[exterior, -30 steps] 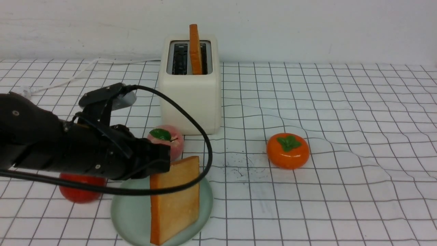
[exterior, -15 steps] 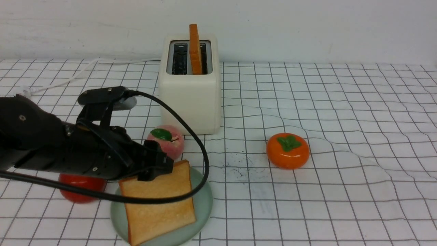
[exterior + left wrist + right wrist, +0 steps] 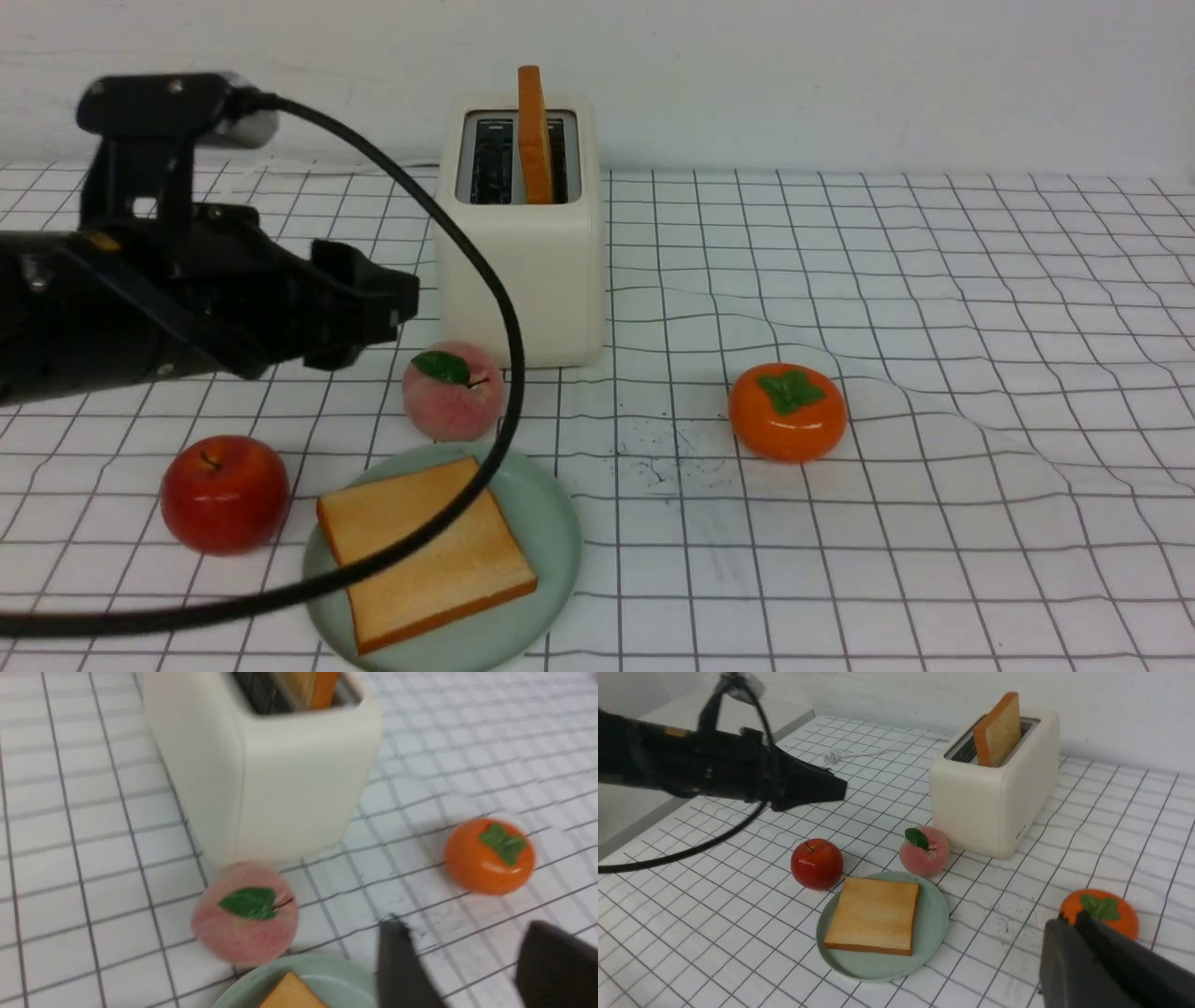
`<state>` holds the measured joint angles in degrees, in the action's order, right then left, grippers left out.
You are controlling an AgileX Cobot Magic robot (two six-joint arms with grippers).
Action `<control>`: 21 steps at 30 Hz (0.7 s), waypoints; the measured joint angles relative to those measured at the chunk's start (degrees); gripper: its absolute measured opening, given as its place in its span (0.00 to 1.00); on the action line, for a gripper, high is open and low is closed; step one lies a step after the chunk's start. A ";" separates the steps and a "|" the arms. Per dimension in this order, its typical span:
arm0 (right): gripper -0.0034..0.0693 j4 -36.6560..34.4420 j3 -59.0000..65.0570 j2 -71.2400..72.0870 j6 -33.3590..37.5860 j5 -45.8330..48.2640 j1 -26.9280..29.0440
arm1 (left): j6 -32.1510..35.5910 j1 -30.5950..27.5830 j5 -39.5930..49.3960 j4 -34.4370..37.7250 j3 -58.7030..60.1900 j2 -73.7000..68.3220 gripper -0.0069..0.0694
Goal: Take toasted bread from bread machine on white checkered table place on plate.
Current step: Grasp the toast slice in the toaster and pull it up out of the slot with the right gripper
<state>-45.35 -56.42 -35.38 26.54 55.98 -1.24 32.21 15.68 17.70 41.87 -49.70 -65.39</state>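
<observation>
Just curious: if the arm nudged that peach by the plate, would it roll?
Probably: the peach is round and rests free on the cloth. Wrinkles in the cloth might slow it, and the plate rim close by would likely stop it that way.

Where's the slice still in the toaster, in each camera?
Front view: the toast slice stands upright in the bread machine's right-hand slot.
Left wrist view: only the slice's lower part shows, blurred, in the slot, cut by the frame edge.
Right wrist view: the slice sticks up from the machine, beyond the plate.
Shared landmark: the peach just in front of the machine.
</observation>
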 joint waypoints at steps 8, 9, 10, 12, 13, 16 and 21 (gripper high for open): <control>0.08 3.35 -1.74 -9.94 -4.62 3.51 0.00 | -1.09 0.00 6.02 -0.31 0.46 14.43 0.07; 0.08 2.56 -1.81 -13.00 -4.82 3.56 0.00 | -1.88 0.00 6.84 -0.48 1.41 19.38 0.07; 0.08 1.76 -1.93 -15.43 -4.82 3.55 -0.29 | -2.48 0.00 7.21 -0.65 2.41 22.79 0.07; 0.08 1.01 -1.99 -17.53 -4.71 3.46 -1.05 | -3.01 0.00 7.33 -0.77 3.50 25.71 0.07; 0.08 0.63 -2.34 -21.08 -4.37 3.00 -3.41 | -3.72 0.00 7.60 -0.93 5.22 29.88 0.07; 0.08 1.23 -3.75 -26.05 -4.24 1.13 -8.65 | -4.37 0.00 8.04 -1.82 8.55 36.75 0.07; 0.08 14.41 -14.88 -39.82 -13.00 -5.18 -25.62 | -4.67 0.00 8.79 -2.65 15.31 48.53 0.07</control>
<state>-30.94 -71.31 -75.19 13.54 50.80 -26.86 27.54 15.68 26.49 39.21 -34.39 -16.87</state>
